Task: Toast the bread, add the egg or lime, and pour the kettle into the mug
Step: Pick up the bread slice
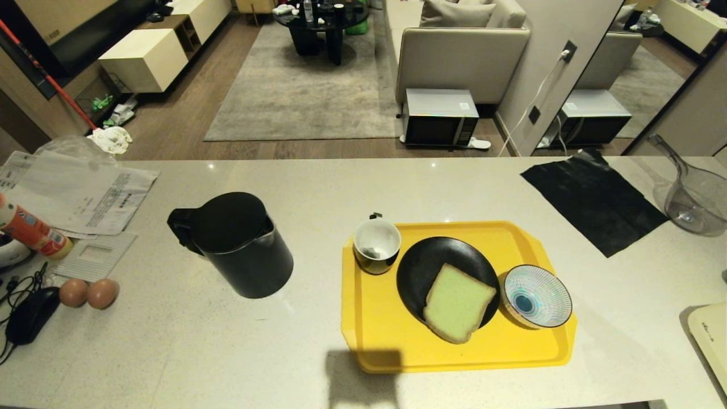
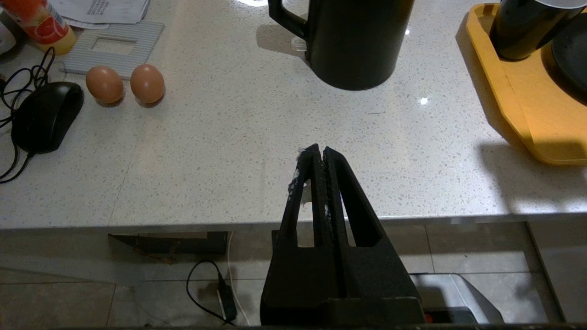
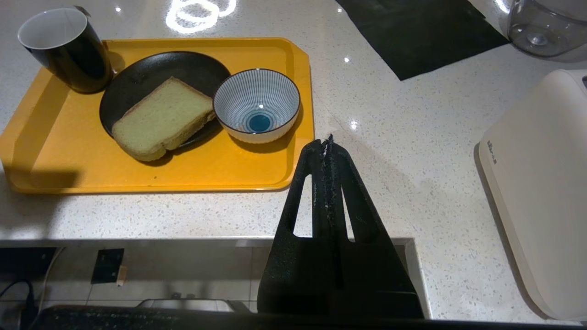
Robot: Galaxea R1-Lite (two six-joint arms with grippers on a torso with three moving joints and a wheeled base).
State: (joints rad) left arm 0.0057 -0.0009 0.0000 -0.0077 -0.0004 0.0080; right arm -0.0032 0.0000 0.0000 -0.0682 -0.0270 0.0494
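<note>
Nearest, at the counter's front edge, both arms sit parked: the left gripper and the right gripper each have fingers pressed together, holding and touching nothing; so the task looks unstarted, toasting first; the next move calls for the right gripper to open and reach the bread, lying on the black plate on the yellow tray, then carry it toward the white toaster; farther back stand the mug on the tray's far corner and the kettle left of the tray
</note>
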